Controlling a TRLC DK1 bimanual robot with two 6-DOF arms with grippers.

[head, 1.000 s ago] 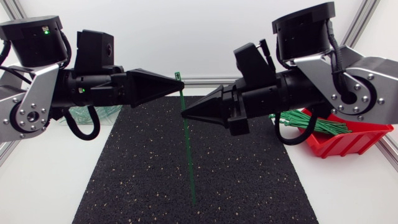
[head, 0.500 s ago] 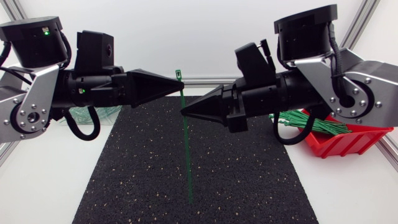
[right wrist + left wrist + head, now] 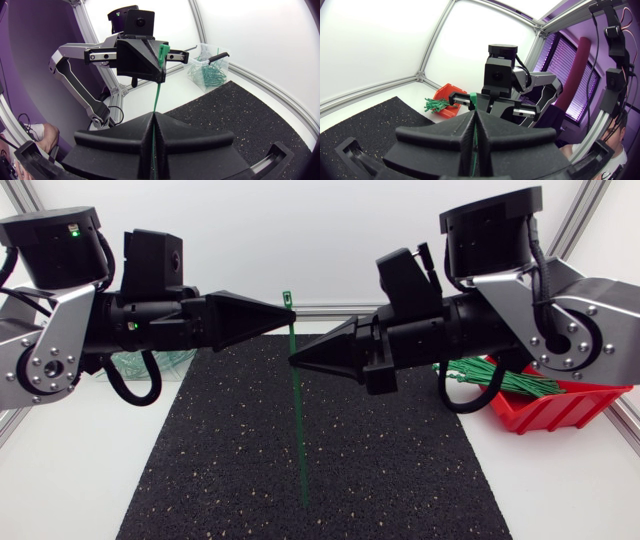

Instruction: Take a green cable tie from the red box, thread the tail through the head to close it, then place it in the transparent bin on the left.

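Note:
A single green cable tie (image 3: 297, 420) hangs upright over the black mat (image 3: 220, 470), its head (image 3: 287, 300) on top. My left gripper (image 3: 291, 319) is shut on the strap just under the head. My right gripper (image 3: 292, 361) is shut on the strap a little lower, and the tail dangles free below it. In the right wrist view the strap (image 3: 157, 97) rises from my right gripper (image 3: 154, 116) to the head (image 3: 163, 51) at the left gripper's tip (image 3: 161, 75). In the left wrist view green strap (image 3: 473, 101) shows at my shut left gripper (image 3: 475, 113).
The red box (image 3: 560, 406) with several green ties (image 3: 500, 375) stands at the right behind my right arm. The transparent bin (image 3: 210, 67), holding several green ties, stands at the table's left, mostly hidden in the head view behind my left arm (image 3: 60, 330).
My left gripper's fingers have closed the last bit onto the strap. The hanging tail has swung slightly to the left. Both arms have hardly moved.

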